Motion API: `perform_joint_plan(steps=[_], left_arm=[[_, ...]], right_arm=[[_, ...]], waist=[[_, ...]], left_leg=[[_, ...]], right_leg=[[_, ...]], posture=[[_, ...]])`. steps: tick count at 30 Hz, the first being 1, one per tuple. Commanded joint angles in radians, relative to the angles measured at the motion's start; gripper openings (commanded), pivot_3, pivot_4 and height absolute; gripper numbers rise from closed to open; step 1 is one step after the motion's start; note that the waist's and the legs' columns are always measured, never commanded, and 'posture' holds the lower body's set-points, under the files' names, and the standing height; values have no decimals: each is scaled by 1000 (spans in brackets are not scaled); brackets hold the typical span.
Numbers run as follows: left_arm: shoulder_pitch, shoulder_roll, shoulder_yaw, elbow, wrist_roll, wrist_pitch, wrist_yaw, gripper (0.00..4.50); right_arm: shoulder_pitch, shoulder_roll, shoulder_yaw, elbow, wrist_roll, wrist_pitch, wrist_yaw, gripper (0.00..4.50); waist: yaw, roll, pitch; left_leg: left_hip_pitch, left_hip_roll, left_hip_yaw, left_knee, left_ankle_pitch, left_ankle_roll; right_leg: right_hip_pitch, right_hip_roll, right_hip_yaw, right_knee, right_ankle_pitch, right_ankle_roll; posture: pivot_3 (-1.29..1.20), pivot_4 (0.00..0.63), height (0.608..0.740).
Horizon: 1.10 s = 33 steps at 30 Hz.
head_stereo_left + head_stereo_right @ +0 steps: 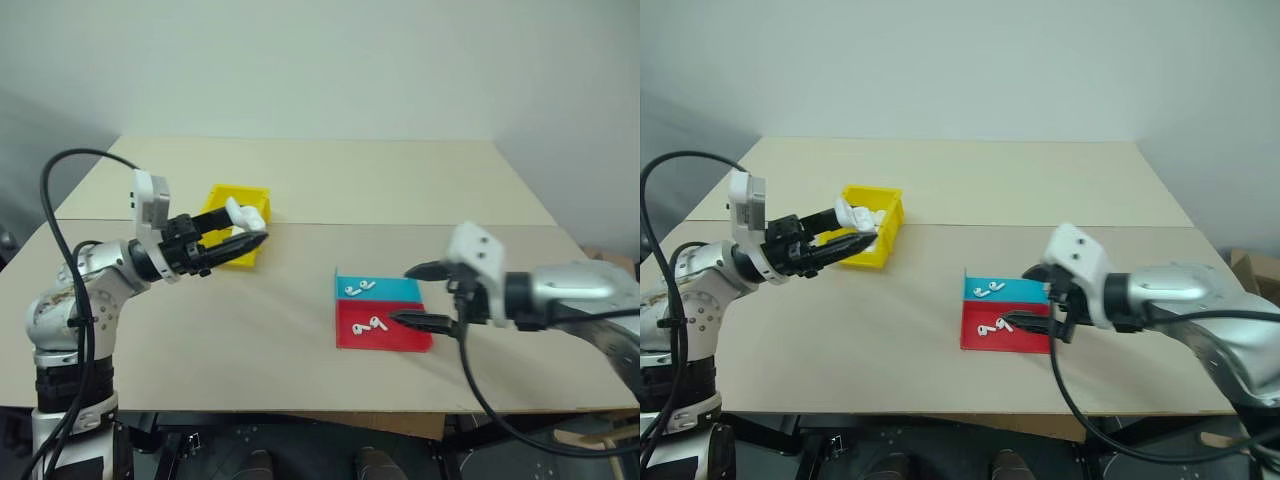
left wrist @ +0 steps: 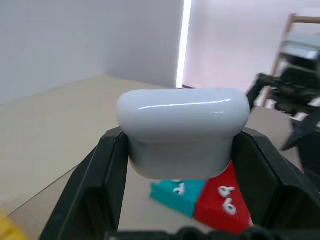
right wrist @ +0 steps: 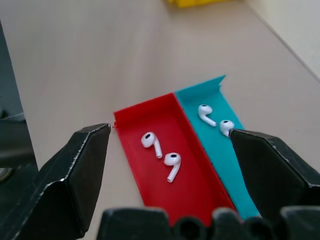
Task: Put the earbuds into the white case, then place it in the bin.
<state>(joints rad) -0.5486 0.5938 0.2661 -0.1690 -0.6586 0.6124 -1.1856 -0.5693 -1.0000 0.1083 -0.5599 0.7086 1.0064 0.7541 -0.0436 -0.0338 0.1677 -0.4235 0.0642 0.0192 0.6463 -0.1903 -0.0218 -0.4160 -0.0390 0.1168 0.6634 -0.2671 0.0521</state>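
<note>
White case (image 2: 182,132) is clamped between my left gripper (image 1: 238,232) fingers (image 2: 95,190), lid open, held up off the table (image 1: 300,330) on the left side, just in front of the bin (image 1: 243,200) as seen from the head view. Left wrist view confirms it: case sits squarely across both pads, one finger on each side of it, glossy top facing the camera. Bin is yellow, open-top, sitting on the left half of the table, toward the far side; from here I can't tell what's inside. Earbuds: one pair (image 3: 161,152) lies in the red tray (image 3: 150,185), another pair (image 3: 212,117) in the teal tray (image 3: 232,170). The two trays sit touching, side by side, on the right half of the table, teal on the far side, red on the near side. My right gripper (image 1: 430,297) is over the right edge of the trays, jaws spread wide, holding nothing. In the right wrist view both its fingers (image 3: 70,175) frame the trays, with the red tray's earbuds between them and clear of both pads. All four earbuds lie loose on their sides, stems visible, none touching a gripper.
</note>
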Motion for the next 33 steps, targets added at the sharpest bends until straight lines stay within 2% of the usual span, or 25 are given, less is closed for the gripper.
perform_joint_plan(steps=[1,3,6,11,20,28,31,33], left_arm=[[-29,-27,-77,7,-38,-95,-126,2791],[-33,-34,-100,21,-52,-125,-179,2791],[-28,-29,-125,35,-62,-160,-250,2791],[-16,-34,-145,37,-56,-209,-266,2791],[38,-5,-138,-37,-72,-215,-229,2791],[53,9,-132,-74,-91,-204,-187,2791],[54,15,-136,-78,-96,-206,-181,2791],[50,18,-140,-74,-98,-207,-181,2791]], right_arm=[[-95,15,162,8,-109,6,33,3192],[-140,26,275,23,-212,-41,54,2508],[-207,60,399,79,-321,-81,102,2508],[-311,114,551,199,-474,-165,222,2508],[-347,207,623,309,-610,-235,342,2508],[-328,277,627,391,-714,-253,357,2508],[-314,277,629,391,-731,-261,376,1916],[-307,273,625,382,-735,-263,387,1250]], waist=[[-1,0,0],[-1,0,0],[-4,0,0],[-1,0,0],[-1,0,0],[0,0,0],[0,0,0],[0,0,0]], left_leg=[[0,0,0,0,0,0],[-2,0,0,0,0,0],[-4,0,0,-1,0,0],[-4,0,0,0,0,0],[-5,0,-1,0,0,0],[-3,0,-1,0,0,0],[-3,0,-1,0,0,0],[-3,0,-1,0,0,0]], right_leg=[[0,0,0,0,0,0],[-3,0,0,0,0,0],[-5,0,0,0,0,0],[-4,0,0,1,0,0],[-5,0,-1,1,0,0],[-4,0,-2,1,0,0],[-4,0,-2,1,0,0],[-4,0,-2,1,0,0]], posture=[[0,150,740],[0,150,740],[0,150,740],[0,150,740],[0,150,740],[0,150,740],[0,150,740],[0,150,740]])
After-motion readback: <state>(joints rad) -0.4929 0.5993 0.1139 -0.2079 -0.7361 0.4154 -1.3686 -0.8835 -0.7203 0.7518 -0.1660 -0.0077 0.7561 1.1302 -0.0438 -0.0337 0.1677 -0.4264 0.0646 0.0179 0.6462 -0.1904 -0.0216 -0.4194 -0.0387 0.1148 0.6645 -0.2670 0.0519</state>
